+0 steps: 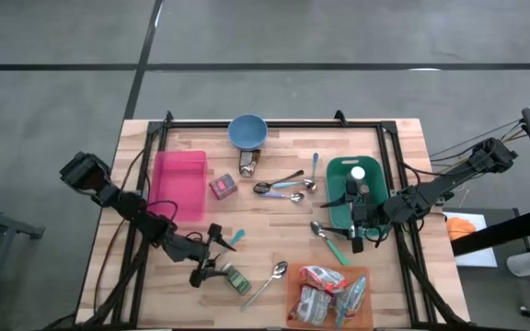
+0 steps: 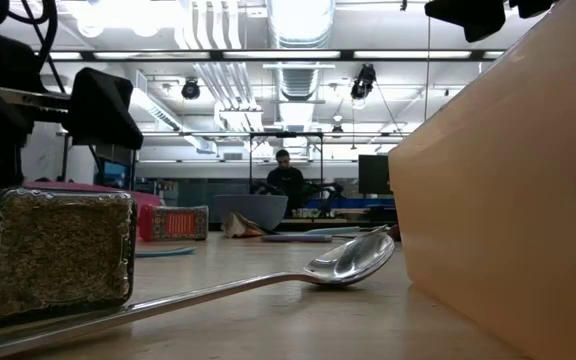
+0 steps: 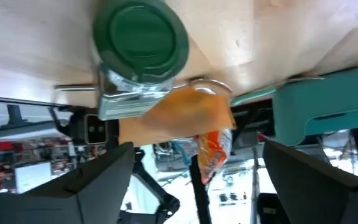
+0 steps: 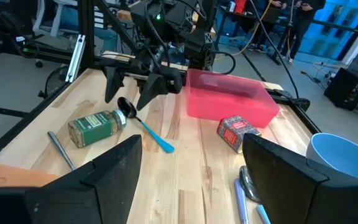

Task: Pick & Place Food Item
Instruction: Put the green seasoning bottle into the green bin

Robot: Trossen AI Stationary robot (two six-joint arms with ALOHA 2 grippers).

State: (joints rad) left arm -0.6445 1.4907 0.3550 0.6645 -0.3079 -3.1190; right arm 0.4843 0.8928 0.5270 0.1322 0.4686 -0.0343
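Left end effector [image 1: 212, 252] wide open, empty, lower left, spice jar [image 1: 236, 279] lying just beside; right end effector [image 1: 357, 226] open, empty, over green bin [image 1: 339, 169].

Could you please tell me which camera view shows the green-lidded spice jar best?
The right wrist view: the spice jar lies whole on its side, label readable. The high view shows it small, the left wrist view mostly its lid, the low view only its base close up.

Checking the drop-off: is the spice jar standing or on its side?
On its side. The spice jar lies flat on the table, green lid pointing sideways.
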